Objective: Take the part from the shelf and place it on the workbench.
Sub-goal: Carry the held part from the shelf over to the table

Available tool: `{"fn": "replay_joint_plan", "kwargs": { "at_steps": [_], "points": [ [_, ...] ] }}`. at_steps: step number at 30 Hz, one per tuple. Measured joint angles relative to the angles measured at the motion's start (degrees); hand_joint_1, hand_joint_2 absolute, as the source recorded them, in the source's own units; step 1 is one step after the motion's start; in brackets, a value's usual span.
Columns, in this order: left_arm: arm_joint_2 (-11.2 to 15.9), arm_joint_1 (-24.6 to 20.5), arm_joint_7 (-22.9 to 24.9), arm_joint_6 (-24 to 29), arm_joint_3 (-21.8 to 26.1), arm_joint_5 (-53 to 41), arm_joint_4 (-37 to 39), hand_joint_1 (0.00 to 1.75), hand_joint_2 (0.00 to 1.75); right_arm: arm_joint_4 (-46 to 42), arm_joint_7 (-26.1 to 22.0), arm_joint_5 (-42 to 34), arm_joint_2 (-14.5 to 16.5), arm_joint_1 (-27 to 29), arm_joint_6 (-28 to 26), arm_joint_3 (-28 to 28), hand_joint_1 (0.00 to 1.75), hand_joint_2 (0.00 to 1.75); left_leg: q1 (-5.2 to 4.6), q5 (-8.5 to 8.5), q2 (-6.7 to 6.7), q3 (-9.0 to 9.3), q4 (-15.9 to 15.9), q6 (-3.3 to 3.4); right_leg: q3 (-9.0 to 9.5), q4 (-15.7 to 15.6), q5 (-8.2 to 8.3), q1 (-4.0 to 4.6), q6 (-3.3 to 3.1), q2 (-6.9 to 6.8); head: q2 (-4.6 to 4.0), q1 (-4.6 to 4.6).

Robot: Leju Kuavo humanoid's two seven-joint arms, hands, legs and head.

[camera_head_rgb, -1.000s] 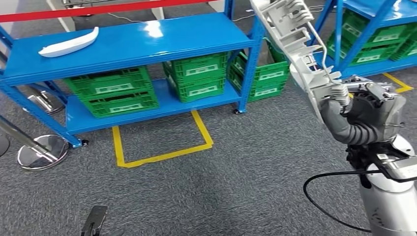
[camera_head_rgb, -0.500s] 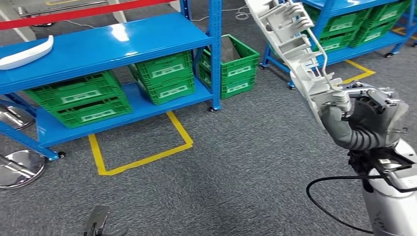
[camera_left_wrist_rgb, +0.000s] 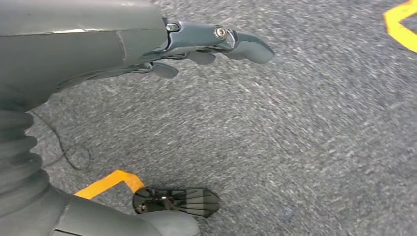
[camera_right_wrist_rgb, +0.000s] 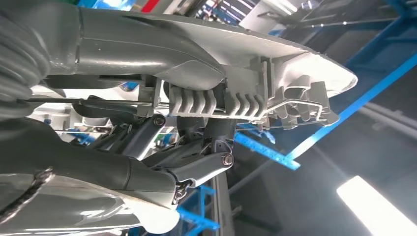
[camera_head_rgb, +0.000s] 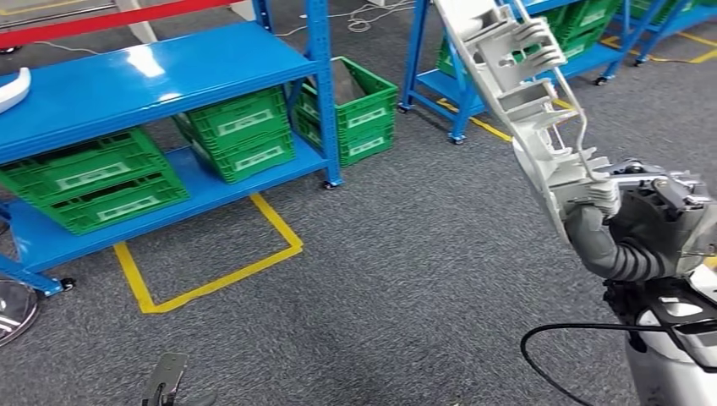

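Observation:
A long white moulded plastic part (camera_head_rgb: 517, 89) with ribs and a thin metal rod stands tilted upward at the right of the head view. My right hand (camera_head_rgb: 630, 224) grips its lower end. In the right wrist view the same part (camera_right_wrist_rgb: 275, 88) runs across the frame, with my right hand (camera_right_wrist_rgb: 162, 147) closed around it. My left hand (camera_left_wrist_rgb: 206, 46) hangs over grey carpet, fingers apart and holding nothing. Another white part (camera_head_rgb: 10, 89) lies on the top of the blue shelf (camera_head_rgb: 169, 72) at the far left edge.
Green crates (camera_head_rgb: 241, 131) fill the blue shelf's lower level, and two stacked green crates stand on the floor beside it. A second blue shelf (camera_head_rgb: 507, 51) with green crates stands behind the held part. Yellow tape (camera_head_rgb: 211, 271) marks the grey carpet.
The whole scene has slid left, so the camera has turned right. The right hand still holds the white part in the same pose.

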Motion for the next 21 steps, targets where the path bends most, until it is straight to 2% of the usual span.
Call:
{"fn": "replay_joint_plan", "kwargs": {
  "at_steps": [1, 2, 4, 5, 6, 7, 9, 10, 11, 12, 13, 15, 16, 17, 18, 19, 20, 21],
  "points": [
    [0.02, -0.06, -0.01, 0.00, 0.00, 0.00, 0.00, 0.00, 1.75, -0.20, -0.03, 0.00, 0.00, -0.01, -0.02, -0.01, 1.75, 1.75, -0.13, -0.14, 0.41, -0.09, 0.24, -0.31, 1.29, -2.21, 0.33, 0.12, -0.44, -0.44, 0.00, -0.01],
    [0.04, -0.10, -0.01, 0.00, 0.00, 0.00, 0.00, 0.00, 1.75, -0.33, -0.05, 0.01, 0.00, 0.00, -0.04, -0.01, 1.75, 1.75, -0.29, -0.23, 0.76, -0.16, 0.42, -0.57, 1.67, -2.92, 0.11, 0.27, -0.97, -0.49, 0.00, -0.03],
    [0.07, -0.14, -0.03, 0.00, 0.00, 0.00, 0.00, 0.00, 1.75, -0.50, -0.04, 0.11, 0.00, 0.10, -0.19, -0.06, 1.75, 1.75, -0.34, -0.33, 1.44, -0.16, 0.57, -0.99, 1.52, -2.85, 0.29, 0.36, -1.98, 0.49, 0.00, -0.02],
    [0.07, -0.18, -0.05, 0.00, 0.00, 0.00, 0.00, 0.00, 1.75, -0.53, -0.04, 0.26, 0.00, 0.21, -0.26, -0.08, 1.75, 1.75, -0.23, -0.69, 1.30, -0.21, 0.84, -1.28, 1.43, -2.88, 0.41, 0.31, -2.30, 0.91, 0.00, -0.02],
    [0.08, -0.24, -0.10, 0.00, 0.00, 0.00, 0.00, 0.00, 1.75, -0.61, -0.05, 0.45, 0.00, 0.29, -0.35, -0.09, 1.75, 1.75, -0.11, -1.66, 0.54, -0.59, 1.91, -1.60, 1.35, -2.92, 0.54, 0.24, -2.62, 1.34, 0.00, -0.03],
    [0.08, -0.29, -0.16, 0.00, 0.00, 0.00, 0.00, 0.00, 1.75, -0.70, -0.11, 0.65, 0.00, 0.35, -0.42, -0.09, 1.75, 1.75, 0.01, -3.22, -0.56, -1.44, 4.09, -1.88, 1.28, -2.97, 0.68, 0.16, -2.92, 1.74, 0.00, -0.09],
    [0.08, -0.25, -0.25, -0.02, 0.01, 0.00, 0.00, 0.00, 1.75, -0.84, -0.28, 0.94, 0.00, 0.49, -0.66, -0.07, 1.75, 1.75, 0.12, -7.15, -2.79, -4.40, 11.34, -2.11, 1.11, -2.96, 0.82, 0.14, -3.24, 2.65, 0.00, -0.20],
    [0.08, -0.16, -0.26, -0.04, 0.02, 0.01, 0.00, 0.00, 1.75, -0.86, -0.39, 1.04, 0.00, 0.61, -0.80, -0.06, 1.75, 1.75, 0.13, -8.34, -3.21, -5.78, 14.59, -2.09, 1.05, -2.95, 0.87, 0.18, -3.33, 3.18, 0.00, -0.22],
    [0.07, -0.07, -0.26, -0.05, 0.02, 0.03, 0.00, 0.00, 1.75, -0.90, -0.51, 1.13, 0.00, 0.80, -0.96, -0.08, 1.75, 1.75, 0.13, -8.45, -3.40, -6.54, 16.31, -1.99, 1.01, -2.94, 0.90, 0.23, -3.36, 3.80, 0.00, -0.23],
    [0.07, -0.03, -0.26, -0.07, 0.02, 0.07, 0.00, 0.00, 1.75, -0.98, -0.65, 1.20, 0.00, 1.04, -1.13, -0.14, 1.75, 1.75, 0.13, -7.47, -3.52, -6.40, 15.95, -1.83, 1.01, -2.91, 0.92, 0.27, -3.37, 4.39, 0.00, -0.23],
    [0.08, -0.02, -0.26, -0.07, 0.02, 0.10, 0.00, 0.00, 1.75, -1.14, -0.79, 1.26, 0.00, 1.30, -1.30, -0.28, 1.75, 1.75, 0.13, -5.53, -3.85, -5.42, 13.62, -1.58, 1.03, -2.88, 0.95, 0.29, -3.36, 5.04, 0.00, -0.23],
    [0.15, -0.06, -0.27, -0.07, 0.03, 0.16, 0.00, 0.00, 1.75, -1.56, -1.04, 1.32, 0.00, 1.69, -1.66, -0.74, 1.75, 1.75, 0.19, -1.55, -5.97, -2.49, 6.60, -0.91, 0.96, -2.78, 1.02, 0.34, -3.20, 6.20, 0.00, -0.19],
    [0.17, -0.05, -0.29, -0.07, 0.03, 0.16, 0.00, 0.00, 1.75, -1.78, -1.13, 1.31, 0.00, 1.82, -1.85, -1.03, 1.75, 1.75, 0.24, -0.44, -7.08, -1.36, 3.79, -0.67, 0.77, -2.73, 1.12, 0.29, -3.00, 6.75, 0.00, -0.19],
    [0.20, -0.04, -0.31, -0.07, 0.04, 0.16, 0.00, 0.00, 1.75, -2.00, -1.22, 1.28, -0.01, 2.00, -2.09, -1.32, 1.75, 1.75, 0.24, -0.20, -7.82, -0.78, 2.20, -0.52, 0.46, -2.69, 1.28, 0.20, -2.70, 7.26, 0.00, -0.23],
    [0.21, -0.04, -0.33, -0.07, 0.04, 0.17, 0.00, 0.00, 1.75, -2.27, -1.32, 1.24, -0.01, 2.30, -2.34, -1.65, 1.75, 1.75, 0.22, -0.44, -7.92, -0.64, 1.73, -0.48, 0.12, -2.72, 1.51, 0.11, -2.30, 7.75, 0.00, -0.30],
    [0.14, -0.03, -0.37, -0.07, 0.04, 0.19, 0.00, 0.00, 1.75, -2.59, -1.41, 1.20, -0.03, 2.73, -2.55, -2.04, 1.75, 1.75, 0.23, -0.50, -7.40, -0.56, 1.23, -0.44, -0.16, -2.84, 1.76, 0.00, -1.90, 8.25, 0.00, -0.40],
    [0.12, -0.05, -0.40, -0.07, 0.05, 0.21, 0.00, 0.00, 1.75, -2.90, -1.53, 1.18, -0.11, 3.27, -2.72, -2.45, 1.75, 1.75, 0.30, -0.44, -6.79, -0.48, 0.83, -0.34, -0.53, -2.78, 1.75, -0.02, -1.58, 7.98, 0.00, -0.46],
    [0.08, -0.06, -0.46, -0.08, 0.05, 0.25, 0.00, 0.00, 1.75, -3.17, -1.67, 1.17, -0.23, 3.75, -2.80, -2.83, 1.75, 1.75, 0.42, -0.25, -6.19, -0.42, 0.50, -0.19, -1.06, -2.13, 1.24, 0.05, -1.31, 6.96, 0.00, -0.33]
  ]
}}
